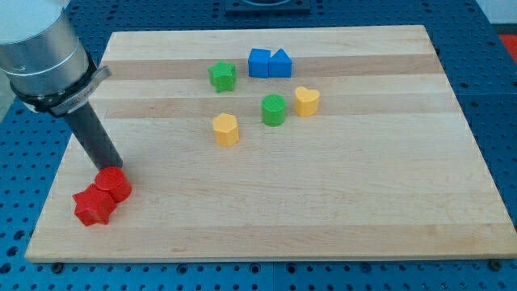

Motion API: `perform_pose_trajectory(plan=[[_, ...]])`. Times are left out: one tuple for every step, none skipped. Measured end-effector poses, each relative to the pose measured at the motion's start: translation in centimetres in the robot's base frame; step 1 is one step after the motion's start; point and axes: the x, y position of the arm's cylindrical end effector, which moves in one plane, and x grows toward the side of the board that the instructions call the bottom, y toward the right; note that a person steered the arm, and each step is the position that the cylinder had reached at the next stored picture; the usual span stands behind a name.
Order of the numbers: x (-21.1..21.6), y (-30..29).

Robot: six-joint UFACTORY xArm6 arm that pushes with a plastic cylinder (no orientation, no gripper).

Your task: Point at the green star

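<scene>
The green star (222,76) lies near the view's top, left of centre, on the wooden board (339,210). My rod comes down from the view's upper left, and my tip (113,167) sits at the view's lower left, right behind the red cylinder (112,185) and touching or almost touching it. A red star (93,206) lies against that cylinder. The tip is far from the green star, down and to the left of it.
Two blue blocks (269,63) sit side by side just right of the green star. A green cylinder (274,110), a yellow heart (307,101) and a yellow hexagon block (226,129) lie below them, near the middle.
</scene>
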Motion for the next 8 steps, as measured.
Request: perform_pose_trajectory(plan=[[-0.4, 0.0], [-1.1, 0.0], [-1.9, 0.0], [-2.7, 0.0], [-3.6, 0.0], [-4.3, 0.0], [-4.4, 0.0], [-5.3, 0.3]])
